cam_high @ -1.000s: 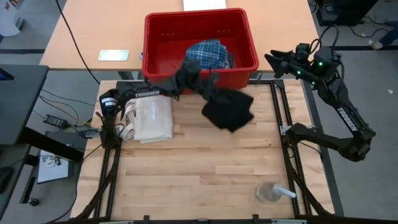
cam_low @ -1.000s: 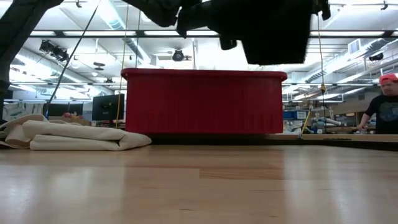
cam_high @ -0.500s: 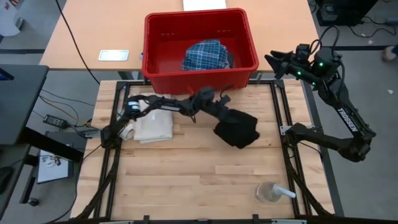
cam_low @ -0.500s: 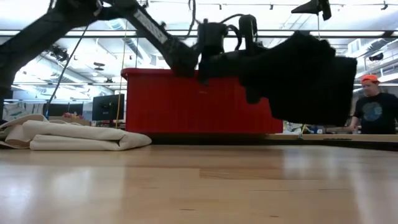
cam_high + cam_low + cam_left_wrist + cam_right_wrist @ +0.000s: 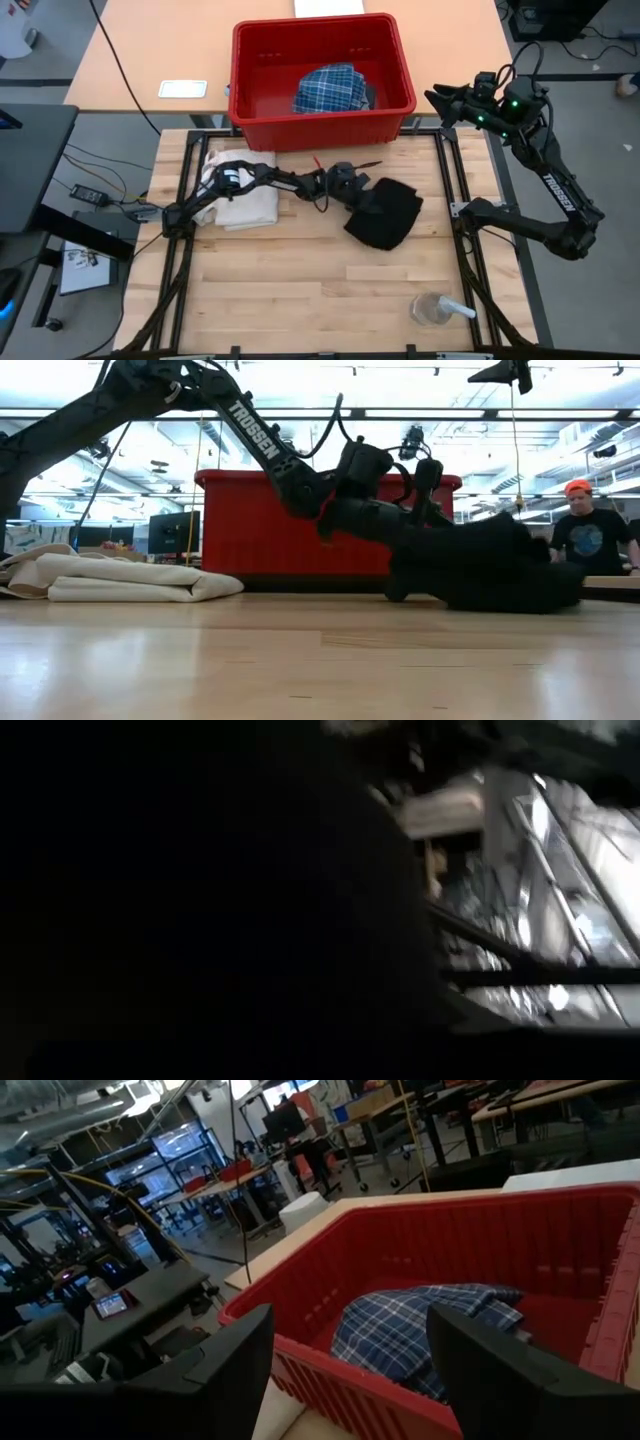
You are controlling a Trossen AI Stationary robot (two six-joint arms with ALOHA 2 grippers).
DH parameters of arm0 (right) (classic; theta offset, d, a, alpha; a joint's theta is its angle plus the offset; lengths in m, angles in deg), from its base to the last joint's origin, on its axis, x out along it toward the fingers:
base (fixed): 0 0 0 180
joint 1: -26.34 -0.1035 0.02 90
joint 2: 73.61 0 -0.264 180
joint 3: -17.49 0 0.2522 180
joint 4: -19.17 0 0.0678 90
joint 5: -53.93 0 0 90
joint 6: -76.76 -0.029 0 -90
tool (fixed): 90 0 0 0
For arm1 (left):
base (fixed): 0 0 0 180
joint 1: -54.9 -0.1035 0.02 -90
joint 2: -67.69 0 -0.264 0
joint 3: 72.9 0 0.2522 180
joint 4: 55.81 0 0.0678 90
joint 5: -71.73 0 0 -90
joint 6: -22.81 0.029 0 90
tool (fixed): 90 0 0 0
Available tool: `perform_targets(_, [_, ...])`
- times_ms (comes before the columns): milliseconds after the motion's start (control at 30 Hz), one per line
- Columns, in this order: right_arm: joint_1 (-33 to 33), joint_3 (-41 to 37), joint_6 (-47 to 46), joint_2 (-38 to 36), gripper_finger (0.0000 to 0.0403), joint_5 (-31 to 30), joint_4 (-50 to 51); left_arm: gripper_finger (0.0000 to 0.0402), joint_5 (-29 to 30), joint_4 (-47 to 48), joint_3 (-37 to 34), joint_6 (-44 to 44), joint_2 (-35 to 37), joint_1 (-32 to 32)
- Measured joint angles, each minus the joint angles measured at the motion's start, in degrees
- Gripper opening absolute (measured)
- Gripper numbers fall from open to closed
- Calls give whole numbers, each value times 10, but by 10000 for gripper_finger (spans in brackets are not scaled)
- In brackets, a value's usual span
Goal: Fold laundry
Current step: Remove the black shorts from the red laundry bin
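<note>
black garment point(image 5: 385, 214), blue-and-white plaid garment point(image 5: 334, 88), red bin point(image 5: 255, 104), cream cloth point(image 5: 245, 202)

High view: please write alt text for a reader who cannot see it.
The left end effector rests at a crumpled black cloth garment on the wooden table. Behind it, a red plastic bin holds a blue plaid garment; the right end effector waits beside the bin.
</note>
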Motion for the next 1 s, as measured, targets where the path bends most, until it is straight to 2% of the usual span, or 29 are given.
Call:
perform_targets(267, [0,0,0,0,269,0,0,283,-16,23,1,14,1,-12])
perform_targets(400, [0,0,0,0,270,0,0,345,-24,-3,-1,14,1,-30])
perform_targets(533, [0,0,0,0,270,-1,0,361,16,-25,-1,46,23,-59])
perform_targets(667, [0,0,-4,0,270,-1,-2,359,66,59,1,108,58,-73])
perform_targets(733, [0,0,-5,0,270,-1,-3,357,54,105,0,89,59,-76])
perform_targets(800, [0,0,-5,0,270,-1,-5,357,17,147,-2,79,57,-80])
perform_targets(867, [0,0,-5,0,270,-2,-10,357,15,179,-1,87,57,-77])
perform_targets(1000, [0,0,-5,0,270,-2,-16,357,18,173,-1,73,57,-58])
